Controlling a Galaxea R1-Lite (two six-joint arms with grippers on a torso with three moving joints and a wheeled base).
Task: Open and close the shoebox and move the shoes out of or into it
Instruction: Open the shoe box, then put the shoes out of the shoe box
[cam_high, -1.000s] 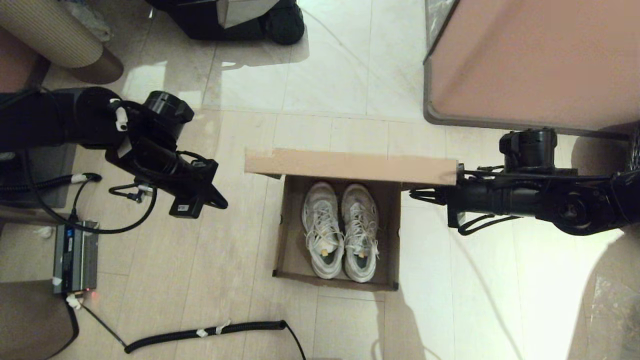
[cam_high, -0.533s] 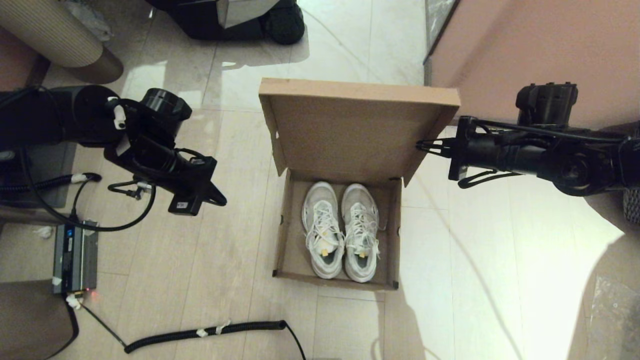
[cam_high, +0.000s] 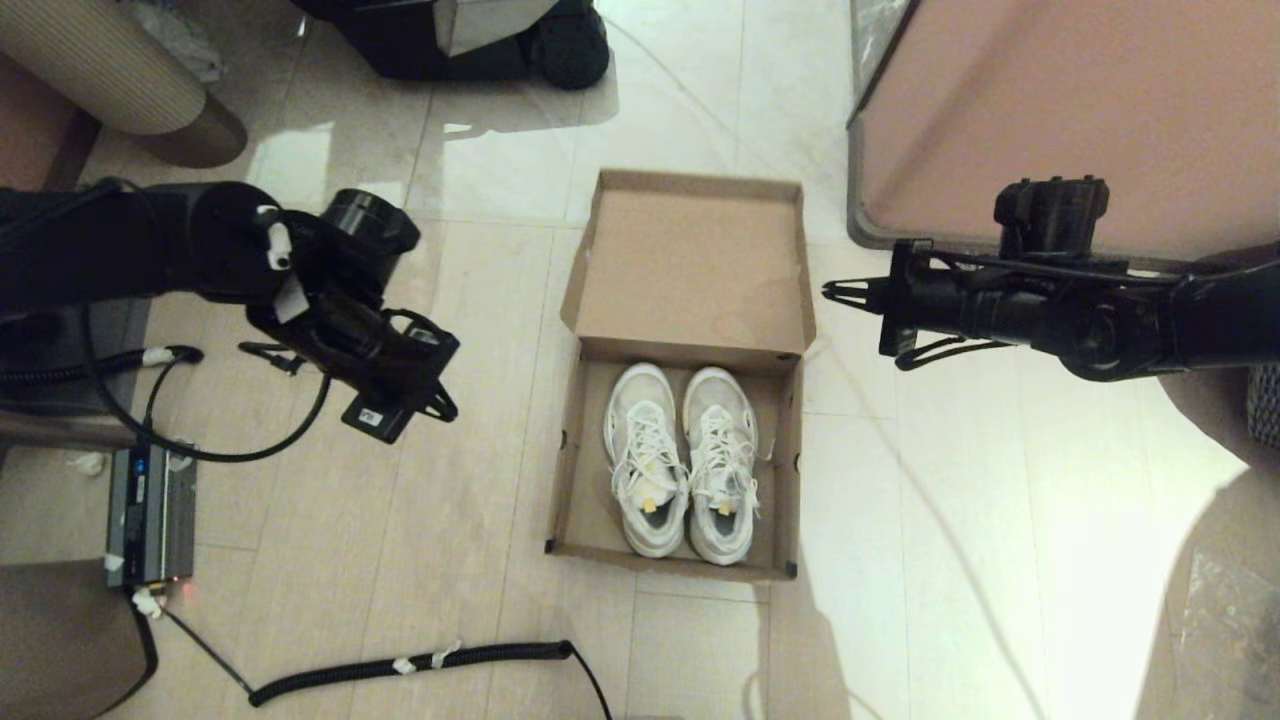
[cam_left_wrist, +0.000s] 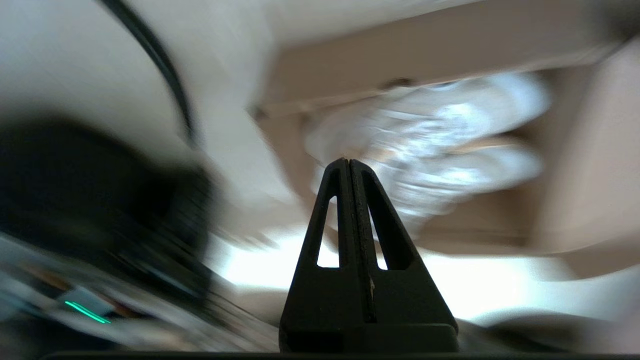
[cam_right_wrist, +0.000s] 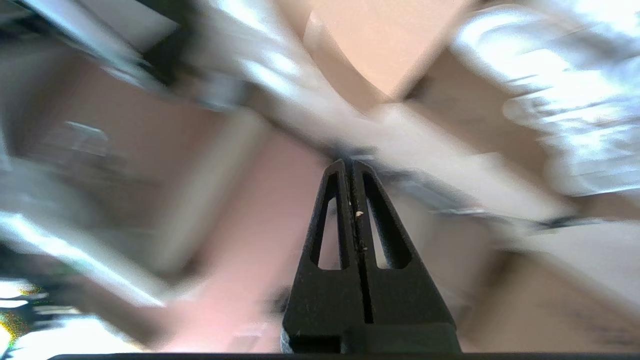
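Head view: shoebox (cam_high: 690, 270) lid just beside right fingers (cam_high: 835, 292), apart.

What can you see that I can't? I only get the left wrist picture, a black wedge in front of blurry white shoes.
Observer: That wedge is the left gripper, shut and holding nothing. From the head view it hangs off to the left of the shoebox, not touching it.
Operator: Is the box open?
Observer: Yes, the lid lies folded back flat on the floor behind the box.
Operator: How do the shoes sit?
Observer: The shoes stand side by side inside the box, toes toward the lid.
Operator: Is there another arm?
Observer: Yes, the right gripper is shut too, just off the lid's right edge, holding nothing.
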